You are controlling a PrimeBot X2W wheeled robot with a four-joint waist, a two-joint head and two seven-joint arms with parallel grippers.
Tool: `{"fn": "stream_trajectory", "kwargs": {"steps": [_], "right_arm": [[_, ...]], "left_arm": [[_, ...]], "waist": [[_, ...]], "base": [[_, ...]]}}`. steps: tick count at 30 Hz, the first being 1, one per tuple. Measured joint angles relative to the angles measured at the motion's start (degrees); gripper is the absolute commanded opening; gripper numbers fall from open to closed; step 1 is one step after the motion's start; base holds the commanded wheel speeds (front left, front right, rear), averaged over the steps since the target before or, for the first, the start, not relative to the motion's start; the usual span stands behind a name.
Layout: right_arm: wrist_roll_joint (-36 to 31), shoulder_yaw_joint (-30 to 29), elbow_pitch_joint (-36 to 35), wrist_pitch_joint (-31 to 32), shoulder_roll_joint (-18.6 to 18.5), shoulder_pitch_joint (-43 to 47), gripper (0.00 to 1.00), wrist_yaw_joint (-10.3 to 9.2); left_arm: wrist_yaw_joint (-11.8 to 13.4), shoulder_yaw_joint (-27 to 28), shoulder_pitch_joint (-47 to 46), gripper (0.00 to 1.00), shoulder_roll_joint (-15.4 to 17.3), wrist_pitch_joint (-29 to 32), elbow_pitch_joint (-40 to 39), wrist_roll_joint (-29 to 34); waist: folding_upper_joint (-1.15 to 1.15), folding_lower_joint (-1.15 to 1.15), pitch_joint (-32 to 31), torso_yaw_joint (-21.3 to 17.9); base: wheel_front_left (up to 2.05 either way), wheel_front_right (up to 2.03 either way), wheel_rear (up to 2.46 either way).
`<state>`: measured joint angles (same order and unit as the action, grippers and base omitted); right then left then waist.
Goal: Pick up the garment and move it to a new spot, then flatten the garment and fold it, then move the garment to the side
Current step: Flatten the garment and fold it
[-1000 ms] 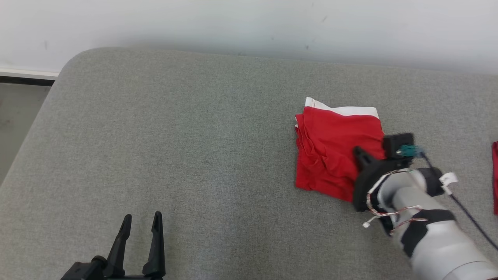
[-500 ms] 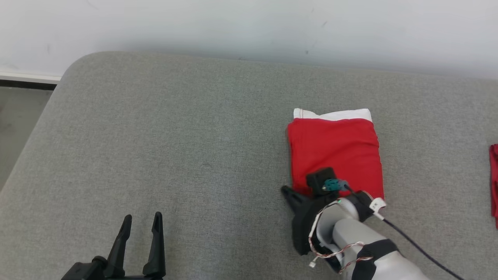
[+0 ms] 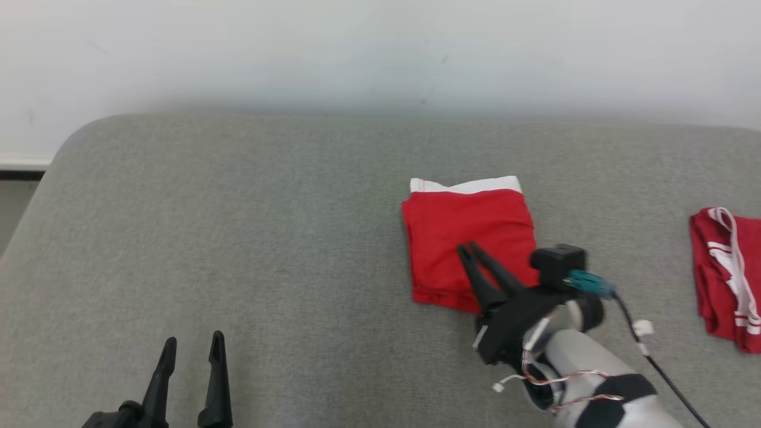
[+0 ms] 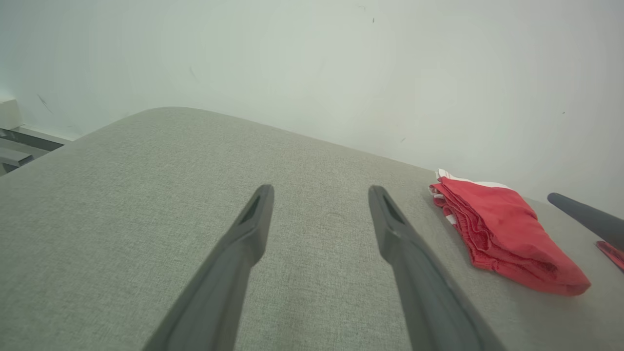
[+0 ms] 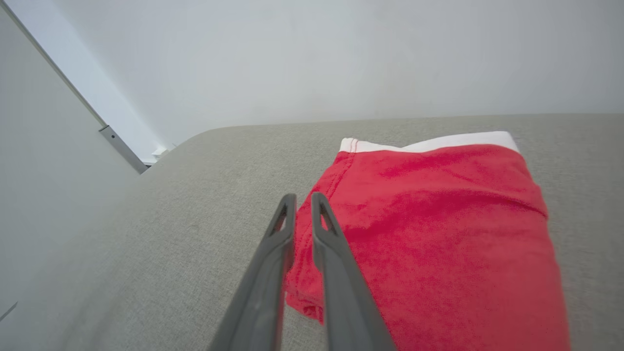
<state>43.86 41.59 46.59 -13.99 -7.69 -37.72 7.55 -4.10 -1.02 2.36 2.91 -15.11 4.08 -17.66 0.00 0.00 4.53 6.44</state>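
The garment (image 3: 469, 232) is a folded red piece with a white band at its far edge, lying flat on the grey cushion (image 3: 267, 238). It also shows in the left wrist view (image 4: 502, 231) and the right wrist view (image 5: 438, 229). My right gripper (image 3: 467, 248) hovers over the garment's near left part, fingers pointing away from me. Its fingers (image 5: 285, 229) stand almost together with a thin gap and nothing between them. My left gripper (image 3: 190, 348) is open and empty at the lower left, well clear of the garment (image 4: 319, 192).
A second red cloth with white stripes (image 3: 722, 279) lies at the cushion's right end. A pale wall (image 3: 380, 53) runs along the back. The cushion rounds off at its left edge (image 3: 35, 190), with floor beyond. A dark cable (image 3: 660, 368) trails from the right wrist.
The camera has shifted. My right gripper has come off the garment's near edge, and its fingers have turned to point over the cloth. The garment has gone from rumpled to flat. The left gripper stays open.
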Motion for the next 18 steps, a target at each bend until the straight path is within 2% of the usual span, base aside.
{"fn": "stream_trajectory", "kwargs": {"steps": [1,3,11,15,18], "right_arm": [[-0.2,-1.5,-0.9,-0.3,-0.9,1.0,0.43,0.00],[-1.2,-4.7,-2.7,-0.7,-2.4,3.0,1.00,0.00],[-10.1,-21.5,-13.2,-1.0,-6.4,14.1,1.00,0.00],[-14.0,-26.2,-17.7,-1.0,-6.9,18.7,1.00,0.00],[-15.7,-27.1,-19.9,-1.1,-7.3,21.2,1.00,0.00]], "left_arm": [[0.0,0.3,0.2,1.00,0.0,0.0,0.0,0.1],[0.0,0.9,0.3,1.00,0.0,0.0,0.0,0.5],[-0.5,2.4,-0.4,1.00,0.0,0.0,0.5,1.9],[-0.8,3.4,-2.1,1.00,0.0,0.0,1.8,2.2],[-0.7,4.2,-3.1,1.00,0.0,0.0,3.1,2.9]], "waist": [[0.00,0.00,-0.3,-0.5],[0.00,0.00,-1.0,-1.5],[0.00,-0.01,-3.9,-5.2],[0.00,0.00,-5.0,-6.8],[0.00,-0.01,-5.7,-7.7]], "base": [[0.00,0.00,0.00],[0.00,0.00,0.00],[0.00,0.00,0.00],[0.00,0.00,0.00],[0.00,0.00,0.00]]}}
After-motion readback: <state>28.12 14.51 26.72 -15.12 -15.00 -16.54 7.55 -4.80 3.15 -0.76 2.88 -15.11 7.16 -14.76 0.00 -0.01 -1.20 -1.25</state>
